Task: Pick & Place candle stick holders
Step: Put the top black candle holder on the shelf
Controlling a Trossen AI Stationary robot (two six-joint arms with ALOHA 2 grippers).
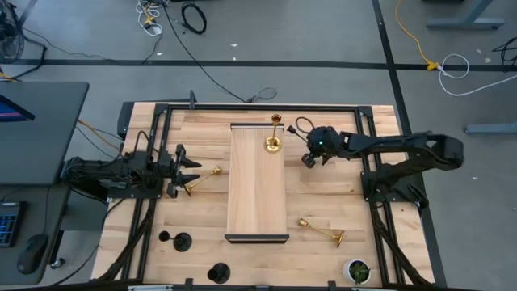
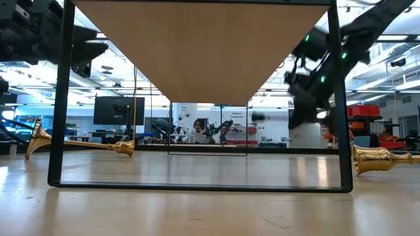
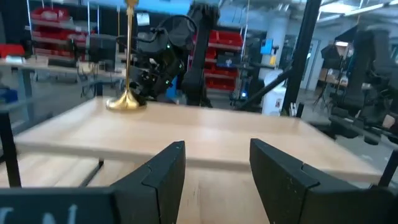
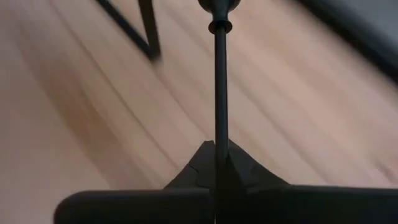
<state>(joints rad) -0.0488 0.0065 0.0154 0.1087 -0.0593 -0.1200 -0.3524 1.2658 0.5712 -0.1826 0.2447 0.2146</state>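
Note:
My right gripper (image 1: 313, 152) is over the table just right of the raised wooden board (image 1: 257, 194). It is shut on a black candlestick (image 4: 219, 74). A gold candlestick (image 1: 274, 144) stands upright on its base at the board's far end. It also shows in the left wrist view (image 3: 127, 99). My left gripper (image 3: 214, 180) is open and empty at the table's left (image 1: 184, 168). A second gold candlestick (image 1: 202, 178) lies on its side beside it. A third gold one (image 1: 321, 233) lies at the right front. Black ones (image 1: 181, 240) (image 1: 218, 273) are at the left front. My right gripper pinches the black candlestick's thin stem (image 4: 219, 134) between its two shut fingers. The stem runs along the fingers and sticks out past their tips to a small knob (image 4: 215, 9). The end behind the fingers is hidden by the gripper.
The raised board stands on a thin black frame (image 2: 197, 187) in the middle of the table. A small green plant in a white pot (image 1: 356, 271) stands at the right front corner. Black rails (image 1: 258, 106) run around the tabletop.

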